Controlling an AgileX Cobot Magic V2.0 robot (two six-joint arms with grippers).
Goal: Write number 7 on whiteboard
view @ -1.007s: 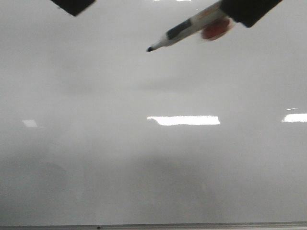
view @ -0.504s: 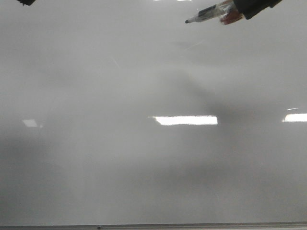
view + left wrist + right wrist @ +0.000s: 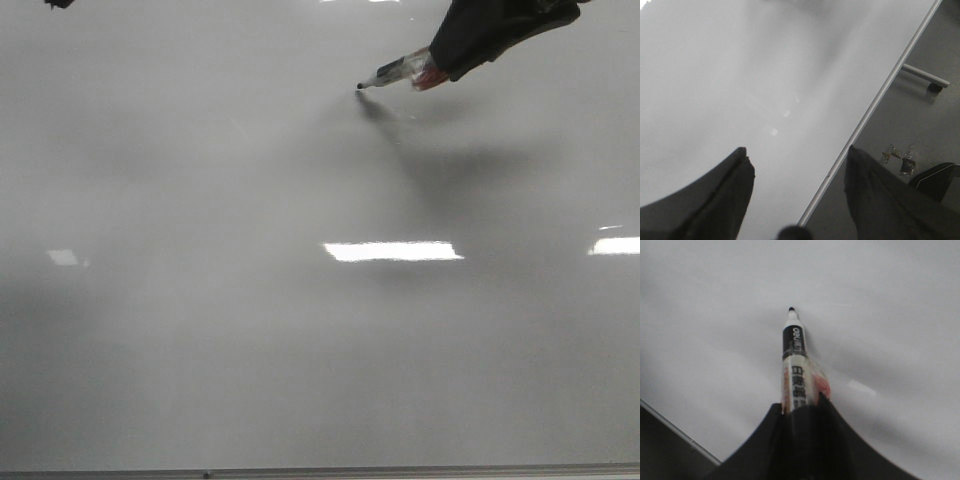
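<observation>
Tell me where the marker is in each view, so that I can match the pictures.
Front view: marker at the upper right, tip down-left toward the whiteboard, held by the right gripper.
Left wrist view: not in it.
Right wrist view: marker at the centre, rising from the gripper.
Shared landmark: the whiteboard's pale edge strip.

Marker (image 3: 794, 367) barrel: white "deli" brand on the black band nr the tip; below it black chars on the white part, too blurred to read. Whiteboard (image 3: 200, 330): no writing legible
</observation>
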